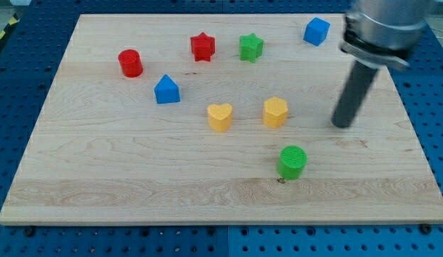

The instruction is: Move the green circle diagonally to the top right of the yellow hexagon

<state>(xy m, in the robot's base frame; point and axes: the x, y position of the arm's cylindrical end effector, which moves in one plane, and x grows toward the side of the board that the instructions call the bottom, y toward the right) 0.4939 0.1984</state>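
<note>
The green circle (pixel 292 161) sits on the wooden board (pixel 136 178), toward the view's bottom and right of centre. The yellow hexagon (pixel 275 112) stands above it and slightly to the left. My tip (pixel 341 125) rests on the board to the right of the yellow hexagon and up and to the right of the green circle, apart from both.
A yellow heart (pixel 220 117) lies left of the hexagon. A blue house-shaped block (pixel 166 90), a red cylinder (pixel 130 63), a red star (pixel 202 47), a green star (pixel 251 47) and a blue cube (pixel 316 31) lie across the view's top half.
</note>
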